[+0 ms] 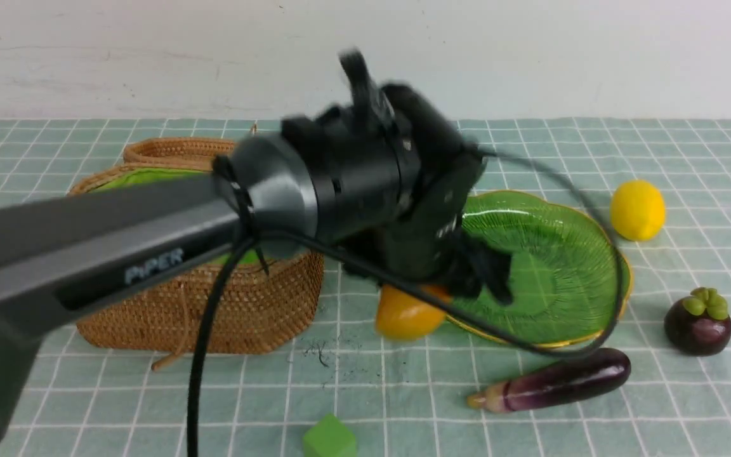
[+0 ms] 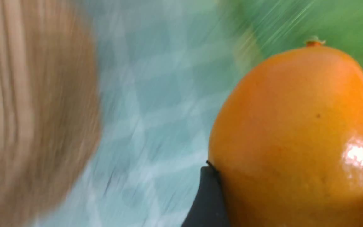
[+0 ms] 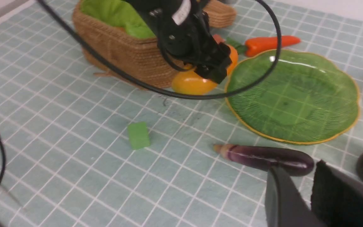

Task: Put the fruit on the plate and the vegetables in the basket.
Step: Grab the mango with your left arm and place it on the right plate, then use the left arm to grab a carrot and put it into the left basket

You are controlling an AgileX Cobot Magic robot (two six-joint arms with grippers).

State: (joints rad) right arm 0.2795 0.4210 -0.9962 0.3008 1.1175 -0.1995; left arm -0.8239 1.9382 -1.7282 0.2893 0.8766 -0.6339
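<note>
While the left tool [image 1: 448,279] is clamped on the mango [image 2: 295,135], that fruit sits low between the basket [image 1: 257,311] and the plate [image 1: 549,254], right at the plate's rim. Right tool [image 3: 298,179] has its jaws a bit apart with nothing in them, hanging high up. Lemon [image 1: 637,209] and mangosteen [image 1: 698,320] lie on the counter [image 1: 403,393] beside the plate.

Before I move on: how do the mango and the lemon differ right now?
The mango is gripped in the left claw, between the basket and the plate; the lemon lies free on the cloth, beyond the plate's right rim. The mango is oblong and orange-yellow; the lemon is rounder and plain yellow. Both are glossy, and neither is on the plate yet.
</note>
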